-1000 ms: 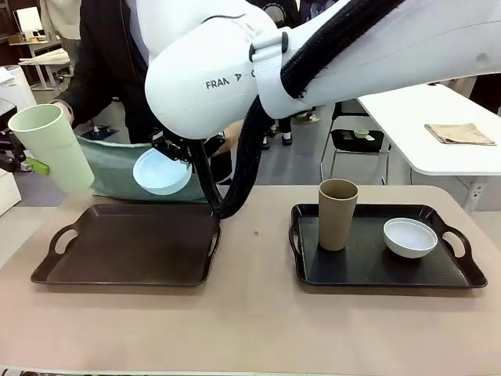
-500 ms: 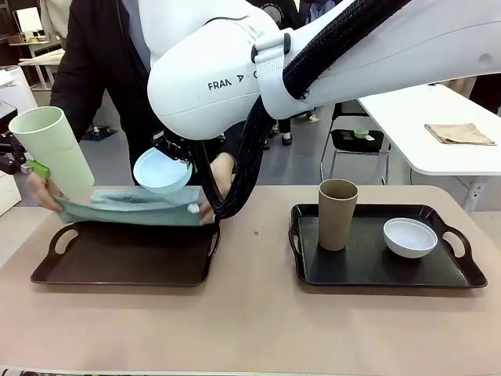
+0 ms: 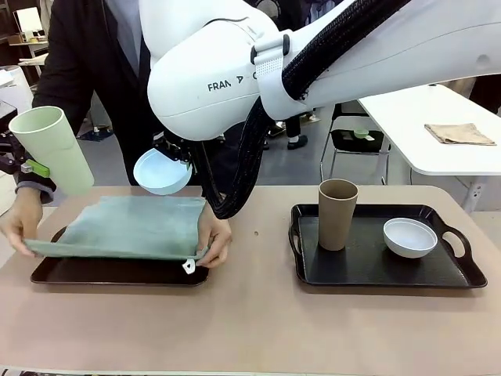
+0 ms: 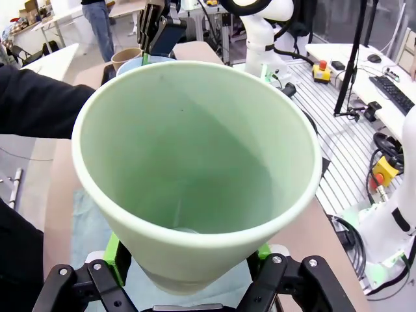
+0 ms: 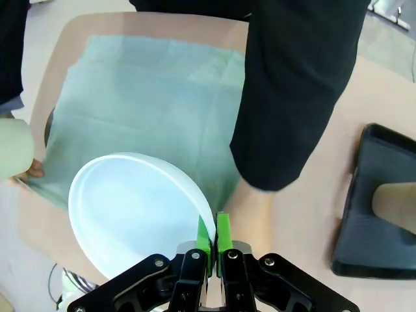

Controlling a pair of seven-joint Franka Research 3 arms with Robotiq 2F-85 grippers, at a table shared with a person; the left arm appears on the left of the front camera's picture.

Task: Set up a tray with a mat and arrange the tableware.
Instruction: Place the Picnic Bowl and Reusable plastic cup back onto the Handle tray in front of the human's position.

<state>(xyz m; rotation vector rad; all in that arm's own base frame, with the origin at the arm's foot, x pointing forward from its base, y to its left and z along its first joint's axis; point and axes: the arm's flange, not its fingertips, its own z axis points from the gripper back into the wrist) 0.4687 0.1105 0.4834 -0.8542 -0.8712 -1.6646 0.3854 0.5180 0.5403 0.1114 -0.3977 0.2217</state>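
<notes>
At the far left my left gripper (image 3: 23,166) holds a pale green cup (image 3: 51,149) tilted in the air, jaws shut around its base. In the left wrist view the cup (image 4: 195,169) rises from between the green pads (image 4: 114,250). My right gripper (image 3: 176,149) is shut on the rim of a light blue bowl (image 3: 162,171), held above the far edge of the left tray (image 3: 109,274). In the right wrist view the bowl (image 5: 136,214) hangs over the mat (image 5: 143,104). A person's two hands spread the grey-green mat (image 3: 129,227) on that tray.
The right tray (image 3: 383,266) carries a brown-tan cup (image 3: 337,213) and a white bowl (image 3: 409,236). The person's dark sleeve (image 5: 292,84) reaches across beside the bowl. My right arm's white body fills the upper middle of the front view. Bare tabletop lies in front of both trays.
The person has brought the mat from behind the table down onto the left tray and pulled it toward the near edge. Both grippers have stayed where they were.
</notes>
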